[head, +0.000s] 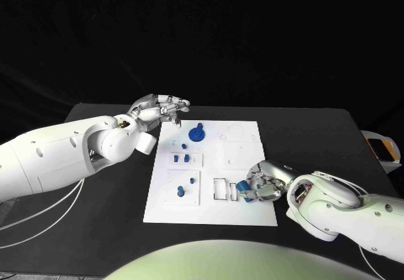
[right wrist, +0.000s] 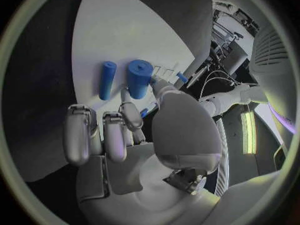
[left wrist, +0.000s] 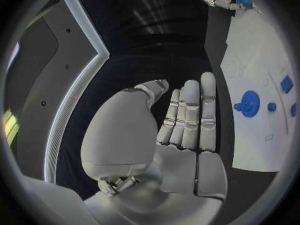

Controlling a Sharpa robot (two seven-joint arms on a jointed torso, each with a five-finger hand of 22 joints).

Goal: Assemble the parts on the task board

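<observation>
Two silver many-fingered hands work over the white rectangular task board [head: 211,175] lying on the black counter [head: 320,134]. Right hand [head: 263,185], at the board's near right corner beside the narrow rectangular slots [head: 226,189], has its fingers curled round a short blue cylindrical part [head: 245,189]; the right wrist view shows a fat blue cylinder [right wrist: 139,78] at the fingertips with a slimmer blue peg [right wrist: 107,80] standing on the board just beside it. Left hand [head: 158,110] hovers off the board's far left corner, fingers straight and apart, holding nothing. A blue toothed gear [head: 196,133] and small blue pieces [head: 181,157] sit in recesses on the board's left half. Step in hand, by judgement: seating the cylinder near the slots; next it needs aligning upright over its recess, then pressing down. No readable writing appears.
</observation>
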